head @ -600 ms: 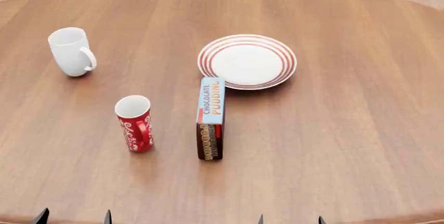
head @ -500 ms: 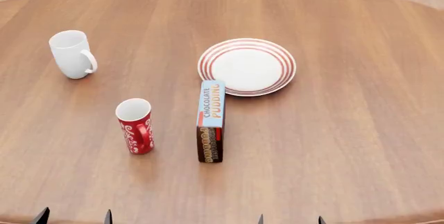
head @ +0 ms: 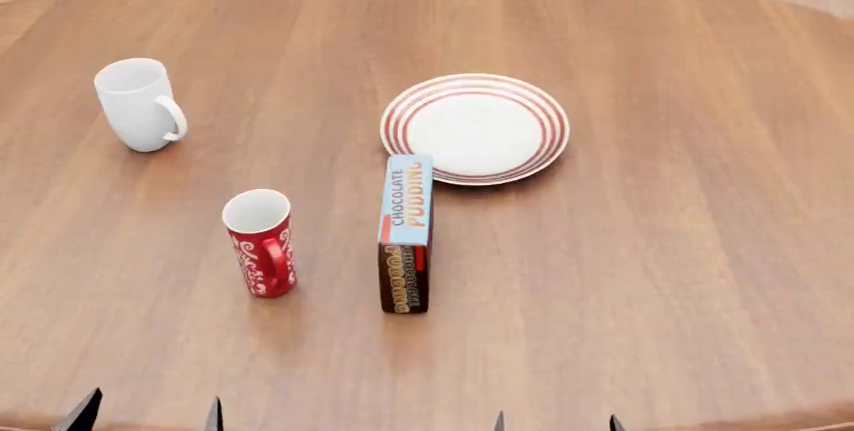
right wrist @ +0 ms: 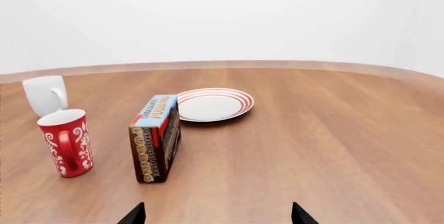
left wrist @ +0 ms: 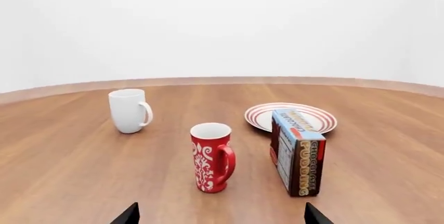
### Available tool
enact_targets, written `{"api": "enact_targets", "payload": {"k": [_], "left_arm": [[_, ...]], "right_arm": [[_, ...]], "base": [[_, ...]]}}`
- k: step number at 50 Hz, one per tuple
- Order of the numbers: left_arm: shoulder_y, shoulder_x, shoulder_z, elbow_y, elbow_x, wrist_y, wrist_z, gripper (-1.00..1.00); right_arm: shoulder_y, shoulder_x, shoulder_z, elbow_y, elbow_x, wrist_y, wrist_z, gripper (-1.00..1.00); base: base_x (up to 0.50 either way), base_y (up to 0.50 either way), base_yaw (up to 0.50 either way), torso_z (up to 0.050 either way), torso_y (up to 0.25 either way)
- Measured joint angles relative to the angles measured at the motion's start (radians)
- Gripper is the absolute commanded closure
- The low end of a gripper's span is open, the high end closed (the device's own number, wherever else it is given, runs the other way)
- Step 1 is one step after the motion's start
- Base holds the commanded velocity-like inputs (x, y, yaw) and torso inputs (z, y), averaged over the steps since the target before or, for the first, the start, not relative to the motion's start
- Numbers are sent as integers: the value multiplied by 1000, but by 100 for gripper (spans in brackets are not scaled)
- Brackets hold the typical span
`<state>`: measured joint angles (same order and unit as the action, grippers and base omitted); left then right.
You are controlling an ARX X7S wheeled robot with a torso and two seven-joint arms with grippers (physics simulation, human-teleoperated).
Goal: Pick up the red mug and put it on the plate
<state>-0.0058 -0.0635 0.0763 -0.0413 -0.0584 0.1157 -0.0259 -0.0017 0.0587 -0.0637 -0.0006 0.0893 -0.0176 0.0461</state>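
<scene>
Both claws sit low at the near edge of the tabletop (head: 667, 281), only dark fingertips showing: the left claw (head: 147, 416) and the right claw (head: 555, 423) each have their tips spread wide apart, with nothing between them.

Ahead of the left claw stands the red mug (head: 260, 242), upright on the wood, well apart from either claw. Its white inside looks empty, and its handle turns toward the robot and slightly to its right. Just beside it, on the robot's right, a chocolate pudding box (head: 406, 232) stands on its long narrow edge, its far end close to the plate (head: 475, 128), though whether they touch I cannot tell. The plate lies flat, beyond the box, with nothing on it. Far off to the left and farther back, a white mug (head: 138, 103) stands upright, also empty as far as its mouth shows.

Brown wood grain runs across the round tabletop; beyond its rim the room is a plain pale backdrop.

From the left wrist view the red mug (left wrist: 212, 157) shows its swirl pattern side-on, which the head view shows from above. The right wrist view shows the pudding box (right wrist: 155, 137) printed face, with the plate (right wrist: 213, 104) behind it.
</scene>
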Motion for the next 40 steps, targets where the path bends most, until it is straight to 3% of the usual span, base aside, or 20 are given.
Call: {"api": "enact_targets", "payload": {"k": [40], "left_arm": [[-40, -40, 59, -178, 57, 432, -91, -100]], "right_arm": [[4, 50, -57, 5, 56, -11, 42, -100]], "base": [[0, 0, 0, 0, 0]]}}
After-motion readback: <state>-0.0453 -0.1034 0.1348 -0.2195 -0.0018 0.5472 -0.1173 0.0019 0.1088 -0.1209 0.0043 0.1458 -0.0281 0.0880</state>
